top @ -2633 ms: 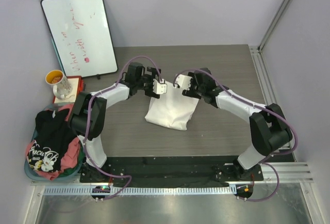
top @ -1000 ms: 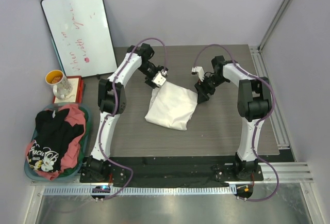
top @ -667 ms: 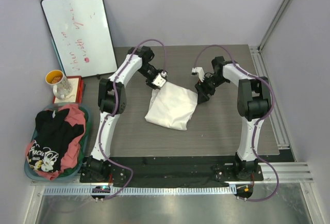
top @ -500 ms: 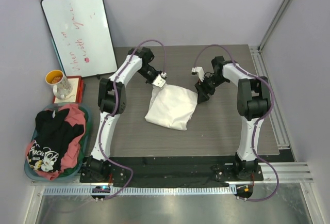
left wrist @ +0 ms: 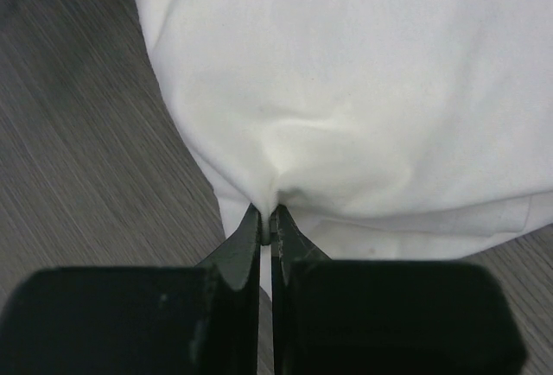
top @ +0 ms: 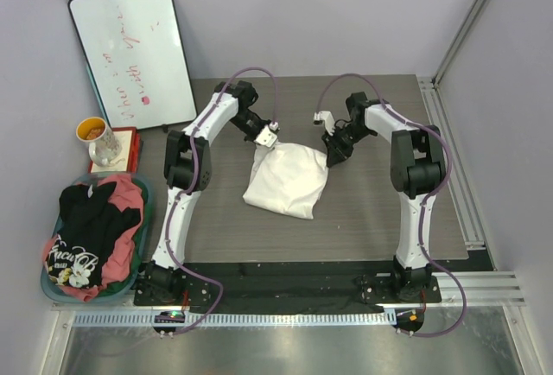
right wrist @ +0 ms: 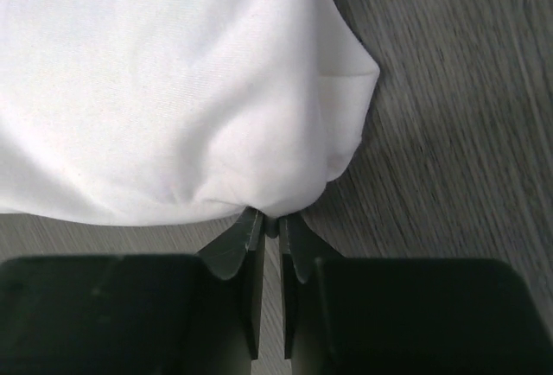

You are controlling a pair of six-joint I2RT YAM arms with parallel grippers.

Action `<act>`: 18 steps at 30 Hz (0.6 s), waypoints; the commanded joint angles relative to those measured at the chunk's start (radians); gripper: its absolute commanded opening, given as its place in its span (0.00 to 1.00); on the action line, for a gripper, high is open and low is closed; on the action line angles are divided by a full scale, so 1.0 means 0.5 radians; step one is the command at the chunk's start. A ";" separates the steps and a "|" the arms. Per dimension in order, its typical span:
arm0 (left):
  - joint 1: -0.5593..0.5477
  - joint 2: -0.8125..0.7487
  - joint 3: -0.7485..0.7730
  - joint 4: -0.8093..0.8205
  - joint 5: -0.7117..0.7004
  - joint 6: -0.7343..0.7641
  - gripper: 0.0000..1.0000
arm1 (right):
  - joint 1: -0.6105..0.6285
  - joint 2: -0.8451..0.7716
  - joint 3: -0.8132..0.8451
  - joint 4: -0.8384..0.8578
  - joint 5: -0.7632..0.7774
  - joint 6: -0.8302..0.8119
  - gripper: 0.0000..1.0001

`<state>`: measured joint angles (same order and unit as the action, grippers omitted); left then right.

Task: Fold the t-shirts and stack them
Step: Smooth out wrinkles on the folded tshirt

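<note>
A folded white t-shirt (top: 288, 181) lies on the table's middle. My left gripper (top: 266, 147) is at its far left corner, shut on a pinch of the white fabric (left wrist: 270, 198). At the far right corner my right gripper (top: 332, 155) is closing on the cloth's edge (right wrist: 268, 212). The white t-shirt (left wrist: 363, 90) fills about half of the left wrist view, and the white t-shirt (right wrist: 155, 90) fills the upper left of the right wrist view. A black t-shirt (top: 85, 232) with pale lettering and a pink-red t-shirt (top: 126, 192) sit heaped in the basket at the left.
A teal-rimmed laundry basket (top: 138, 273) stands at the near left. Behind it are a cup (top: 97, 137) on a small red tray and a whiteboard (top: 134, 55) leaning on the wall. Dark wood-grain table (top: 380, 211) surrounds the shirt.
The left gripper has closed and the right gripper is closing on the far corners of the white t-shirt. The right gripper has come down to the shirt's corner.
</note>
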<state>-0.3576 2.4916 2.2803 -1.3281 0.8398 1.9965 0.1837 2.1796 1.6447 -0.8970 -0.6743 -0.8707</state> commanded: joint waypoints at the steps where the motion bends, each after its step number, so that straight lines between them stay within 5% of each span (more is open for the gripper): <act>1: 0.016 -0.077 0.051 -0.099 0.088 0.032 0.00 | 0.038 -0.024 0.116 -0.010 -0.011 -0.029 0.12; 6: 0.025 -0.123 0.045 -0.105 0.094 0.023 0.00 | 0.053 -0.055 0.156 -0.031 0.044 -0.026 0.10; 10: 0.025 -0.145 0.020 -0.111 0.078 0.041 0.00 | 0.050 -0.055 0.174 -0.044 0.109 -0.035 0.54; 18: 0.028 -0.163 0.002 -0.123 0.072 0.048 0.00 | 0.035 -0.012 0.180 -0.047 0.029 -0.090 0.62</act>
<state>-0.3511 2.4866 2.2787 -1.3285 0.8391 1.9961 0.2047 2.1799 1.6962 -0.9134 -0.6308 -0.8906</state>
